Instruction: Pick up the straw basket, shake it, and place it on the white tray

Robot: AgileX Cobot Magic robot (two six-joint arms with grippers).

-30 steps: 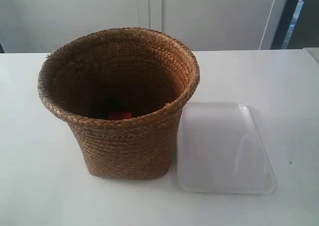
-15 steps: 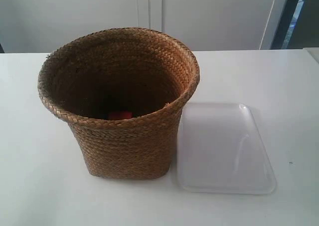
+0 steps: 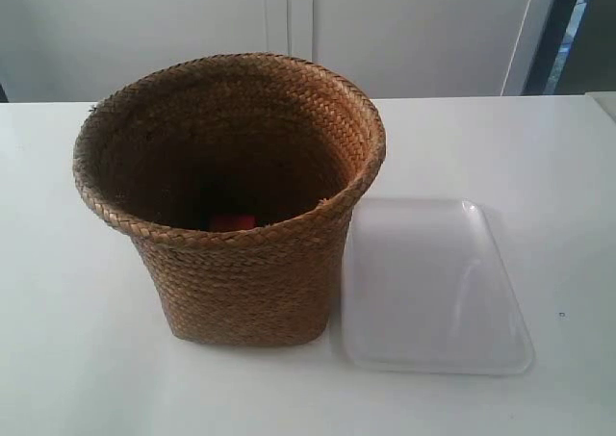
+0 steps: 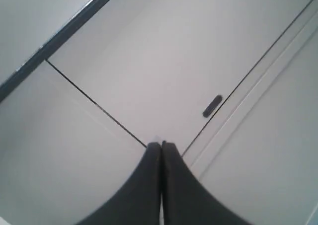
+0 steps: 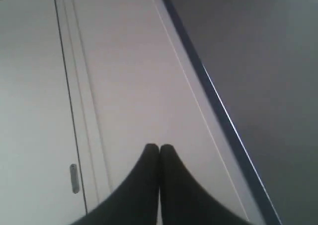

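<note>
The brown braided straw basket (image 3: 241,263) stands upright on the white table (image 3: 67,359), left of centre in the exterior view. Something small and red (image 3: 231,222) lies in its dark interior. The white tray (image 3: 428,292) lies flat right beside the basket, on its right. Neither arm shows in the exterior view. My left gripper (image 4: 161,144) is shut with nothing in it and faces white cabinet panels. My right gripper (image 5: 159,146) is likewise shut and empty, also facing white cabinet doors. Neither wrist view shows the basket or the tray.
White cabinet doors (image 3: 289,22) stand behind the table. A dark vertical frame (image 3: 553,32) rises at the back right. A small handle (image 4: 212,106) shows on a cabinet door in the left wrist view, another handle (image 5: 74,178) in the right wrist view.
</note>
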